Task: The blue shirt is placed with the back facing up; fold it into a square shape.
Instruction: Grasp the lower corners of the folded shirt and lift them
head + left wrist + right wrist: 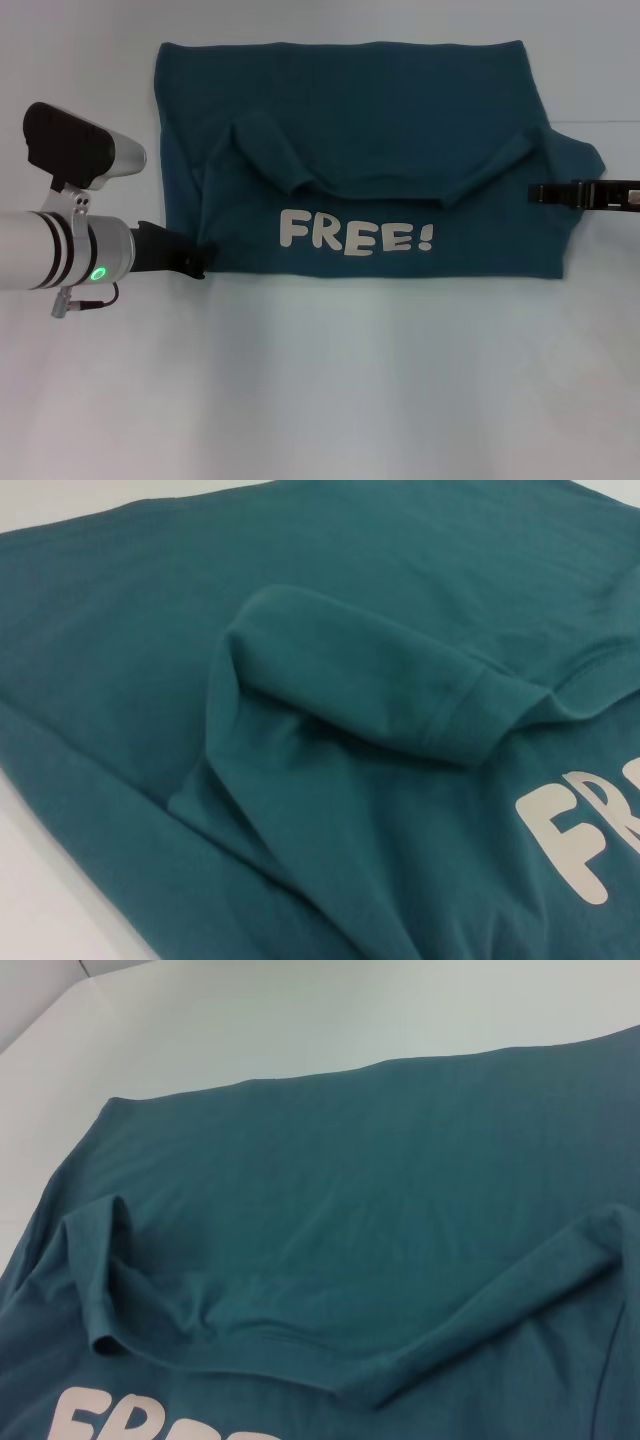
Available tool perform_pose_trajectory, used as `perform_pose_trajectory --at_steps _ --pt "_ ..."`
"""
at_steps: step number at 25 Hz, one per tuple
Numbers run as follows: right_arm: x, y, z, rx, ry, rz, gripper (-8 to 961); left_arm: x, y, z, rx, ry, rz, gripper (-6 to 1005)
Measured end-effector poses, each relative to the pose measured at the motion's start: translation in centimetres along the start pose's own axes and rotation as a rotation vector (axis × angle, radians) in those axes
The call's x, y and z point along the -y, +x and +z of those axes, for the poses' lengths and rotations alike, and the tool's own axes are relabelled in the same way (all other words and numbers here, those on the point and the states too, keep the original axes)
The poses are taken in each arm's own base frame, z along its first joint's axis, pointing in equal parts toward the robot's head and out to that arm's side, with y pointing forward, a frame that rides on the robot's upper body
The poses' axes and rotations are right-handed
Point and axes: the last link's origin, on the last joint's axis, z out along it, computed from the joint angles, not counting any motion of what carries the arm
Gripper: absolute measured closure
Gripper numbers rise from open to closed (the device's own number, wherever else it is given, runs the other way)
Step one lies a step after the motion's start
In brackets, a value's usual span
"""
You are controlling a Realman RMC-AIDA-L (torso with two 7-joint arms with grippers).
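Observation:
The blue shirt [360, 110] lies flat on the white table, dark teal. A near layer is folded over and shows pale "FREE!" lettering [356, 232]. Its two sleeves [268, 152] lie bunched along the far edge of that layer. My left gripper [197, 262] is at the shirt's near left corner and touches the cloth edge. My right gripper [545, 193] is at the shirt's right edge, with its tip over the cloth. The left wrist view shows a folded sleeve [380, 680] and part of the lettering [580, 840]. The right wrist view shows both sleeves [100, 1280] and the plain far layer [380, 1160].
The white table [330, 390] stretches bare in front of the shirt and on both sides. The left arm's silver body [70, 250] and its black camera housing [65, 140] stand left of the shirt.

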Motion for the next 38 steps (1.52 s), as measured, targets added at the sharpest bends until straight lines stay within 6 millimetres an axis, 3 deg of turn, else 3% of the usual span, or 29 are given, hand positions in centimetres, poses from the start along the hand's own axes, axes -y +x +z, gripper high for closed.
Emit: perform_pose_trajectory --at_steps 2,10,17,22,31,38 --pt "0.0 0.0 0.0 0.0 0.0 0.0 314 0.0 0.0 0.0 0.001 -0.002 0.001 947" --pt "-0.1 -0.3 -0.5 0.001 -0.006 -0.01 315 -0.1 -0.4 -0.3 0.011 -0.021 0.0 947" --pt "-0.2 -1.0 -2.9 -0.045 -0.032 0.003 316 0.2 -0.6 -1.9 0.003 -0.045 0.004 948" --pt "0.8 -0.2 -3.8 -0.137 0.056 0.017 316 0.3 -0.9 -2.6 0.005 -0.059 0.007 948" --pt "2.2 2.4 -2.8 -0.214 0.106 0.075 317 0.1 -1.3 -2.9 0.016 -0.082 0.026 947" --pt "2.1 2.4 -1.3 -0.201 0.11 0.058 319 0.1 -1.6 -2.9 0.021 -0.084 0.023 948"
